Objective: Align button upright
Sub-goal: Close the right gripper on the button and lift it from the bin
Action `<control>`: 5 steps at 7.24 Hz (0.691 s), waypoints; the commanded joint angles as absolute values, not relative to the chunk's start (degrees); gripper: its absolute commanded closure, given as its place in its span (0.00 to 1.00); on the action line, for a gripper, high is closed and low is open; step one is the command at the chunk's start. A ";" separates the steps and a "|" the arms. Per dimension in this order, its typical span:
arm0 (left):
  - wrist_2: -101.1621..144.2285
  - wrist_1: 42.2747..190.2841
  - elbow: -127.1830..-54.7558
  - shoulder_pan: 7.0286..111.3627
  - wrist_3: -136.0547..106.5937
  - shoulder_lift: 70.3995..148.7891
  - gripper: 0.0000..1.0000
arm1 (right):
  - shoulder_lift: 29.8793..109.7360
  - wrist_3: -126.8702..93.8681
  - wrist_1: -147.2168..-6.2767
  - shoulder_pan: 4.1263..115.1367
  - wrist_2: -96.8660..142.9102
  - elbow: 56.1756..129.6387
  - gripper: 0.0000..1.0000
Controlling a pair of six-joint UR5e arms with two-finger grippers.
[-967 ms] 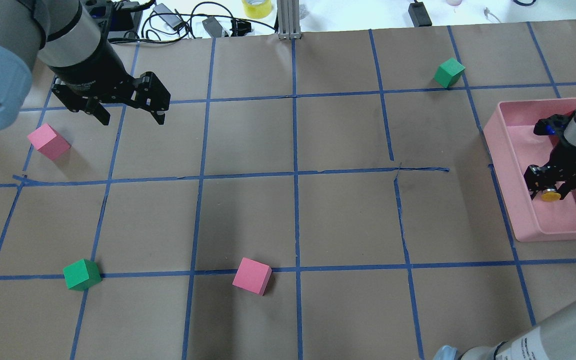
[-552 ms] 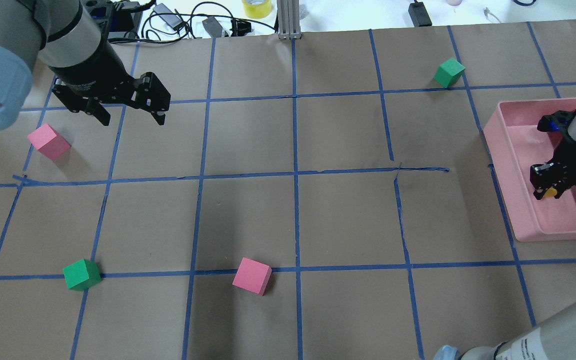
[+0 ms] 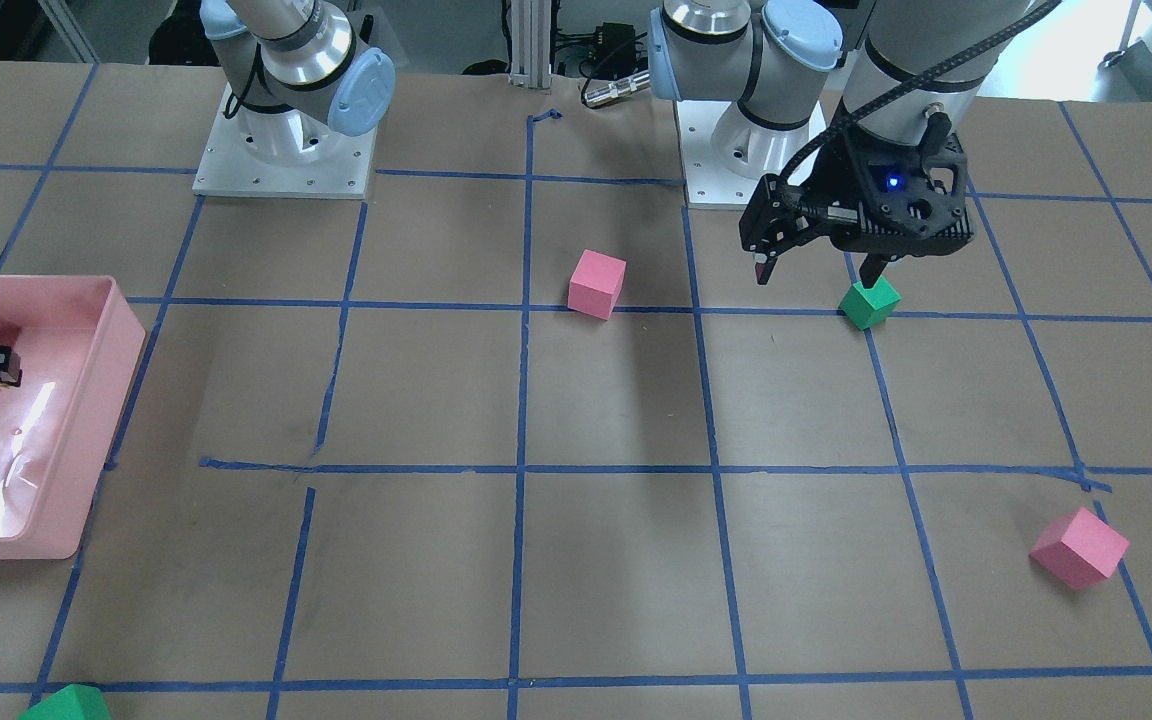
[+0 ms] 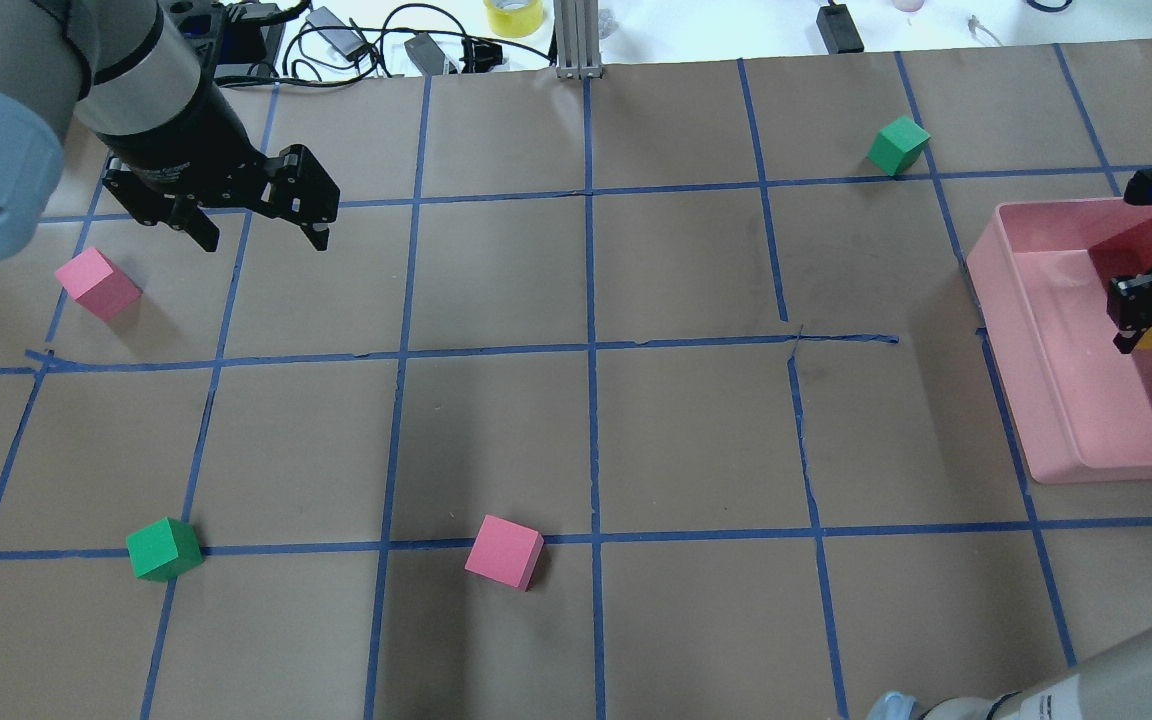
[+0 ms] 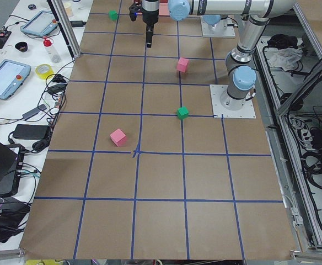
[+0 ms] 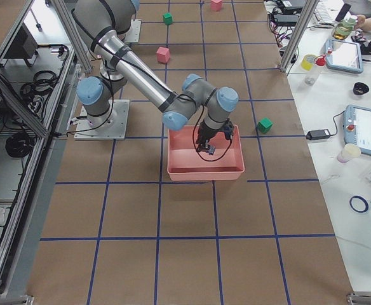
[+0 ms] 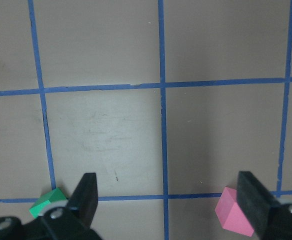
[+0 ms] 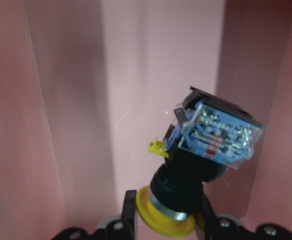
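**Item: button [image 8: 201, 165].** Held clear of the floor inside the pink bin [image 4: 1116, 468], at the right edge of the surface [image 4: 496, 440]. Yellow cap sits toward the wrist and the contact block points down and away, leaning to one side.

**Right end effector [image 4: 1148, 330].** Closed on the button's cap.

**Left end effector [image 3: 816, 272].** Wide open, nothing in it, hanging above the surface near a green cube [image 3: 869, 303].

**Handling note.** Likely step: set the button down on its base. Level the wrist first so the block's flat face meets the floor squarely. Release only once it is seated, because the narrow base under a wide cap would probably tip.

**Clearances.** Bin walls rise on both sides in the wrist view, with the nearer one close to the block. The bin floor around it shows bare. A lowering toward the middle of the bin looks safest.
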State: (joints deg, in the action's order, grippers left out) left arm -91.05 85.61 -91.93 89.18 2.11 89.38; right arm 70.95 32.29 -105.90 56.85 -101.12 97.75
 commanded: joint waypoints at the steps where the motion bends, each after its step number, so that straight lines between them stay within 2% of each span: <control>1: -91.05 85.61 -91.93 89.12 2.11 89.38 0.00 | 71.89 31.64 -101.53 57.56 -100.99 93.27 1.00; 3: -91.05 85.52 -91.93 89.12 2.11 89.38 0.00 | 74.87 29.72 -99.33 61.32 -100.90 91.85 1.00; 5: -91.05 85.61 -91.93 89.12 2.11 89.38 0.00 | 75.23 24.64 -99.84 71.92 -100.90 89.92 1.00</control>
State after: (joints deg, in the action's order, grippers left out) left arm -91.05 85.58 -91.93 89.12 2.11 89.38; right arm 74.83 28.00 -99.65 64.96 -100.86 91.28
